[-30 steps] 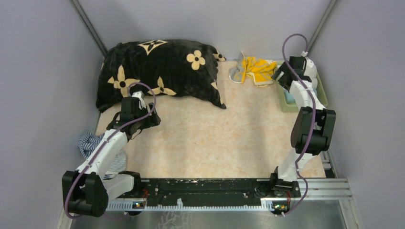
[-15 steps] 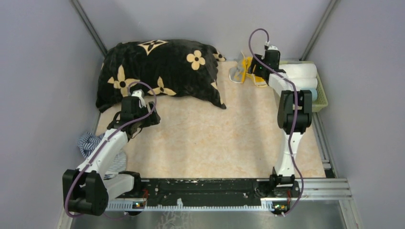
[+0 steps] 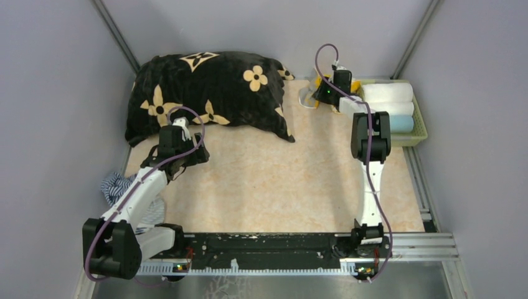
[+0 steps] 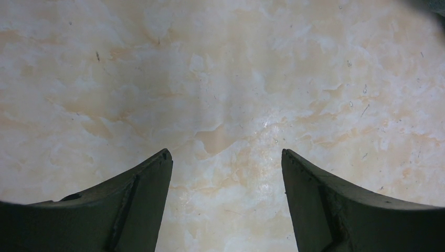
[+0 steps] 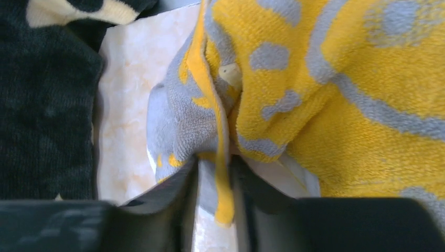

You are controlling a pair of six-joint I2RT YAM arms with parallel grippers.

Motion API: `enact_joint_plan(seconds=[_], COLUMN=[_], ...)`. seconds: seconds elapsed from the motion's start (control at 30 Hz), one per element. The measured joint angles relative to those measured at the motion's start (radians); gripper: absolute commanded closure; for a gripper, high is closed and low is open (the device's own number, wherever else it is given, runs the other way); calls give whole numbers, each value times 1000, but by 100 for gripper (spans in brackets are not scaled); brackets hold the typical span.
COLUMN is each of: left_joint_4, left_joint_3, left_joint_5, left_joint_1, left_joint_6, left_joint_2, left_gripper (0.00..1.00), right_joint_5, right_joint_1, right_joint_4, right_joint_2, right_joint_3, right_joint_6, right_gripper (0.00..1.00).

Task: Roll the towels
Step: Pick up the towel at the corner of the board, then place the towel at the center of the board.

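A crumpled grey-and-yellow towel (image 5: 336, 105) lies at the back of the table, to the right of the black cushion; in the top view only its edges (image 3: 309, 97) show beside the right arm. My right gripper (image 5: 215, 163) (image 3: 325, 93) is down on it, shut on a fold of its grey and yellow hem. A light blue towel (image 3: 403, 123) lies rolled in the green basket (image 3: 421, 128). My left gripper (image 4: 226, 153) (image 3: 190, 159) hangs open over bare marbled tabletop, with nothing between its fingers.
The big black cushion with cream flowers (image 3: 205, 93) fills the back left. A blue-and-white striped cloth (image 3: 118, 185) lies at the left edge under the left arm. Pale rolls (image 3: 387, 93) lie in the basket by the right wall.
My right arm swung left from over the basket to the grey-and-yellow towel and its jaws closed on a fold. The left arm has stayed put.
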Motion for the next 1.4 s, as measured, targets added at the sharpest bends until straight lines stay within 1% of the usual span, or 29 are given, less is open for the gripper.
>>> enact_joint_plan(seconds=[0.07,0.1,0.27,0.37,0.47,0.67,0.8,0.9,1.03,1.17,1.3,1.4], left_joint_4=[0,0,2,2,5,10,20,29,40,49,49,48], left_joint_3=[0,0,0,0,0,0,0,0,0,-5,-11,-18], left_joint_5=[0,0,1,2,8,36,69,90,118,140,154,162], left_joint_1=[0,0,0,0,0,0,0,0,0,0,0,0], left_joint_6=[0,0,0,0,0,-1,-3,-3,-3,-3,0,3], left_joint_2=[0,0,-3,-15,-36,-70,-87,-101,-116,-117,-126,-149], left_gripper=[18,18,18,18,18,18,18,18,18,18,18,18], right_joint_5=[-18,-26,-60,-74,-77,-79,-70,-81,-115,-166,-221,-178], right_joint_1=[2,2,2,4,14,72,172,262,393,508,563,560], right_joint_4=[0,0,-15,-50,-90,-156,-200,-219,-254,-326,-346,-345], right_joint_2=[3,3,-11,-74,-207,-572,-790,-895,-934,-890,-888,-972], right_joint_3=[0,0,6,-3,-37,-42,-44,-56,-60,-45,-68,-172], right_joint_6=[8,8,5,-10,-29,-79,-124,-135,-135,-135,-124,-136], right_gripper=[96,100,100,100,100,100,100,100,100,100,100,100])
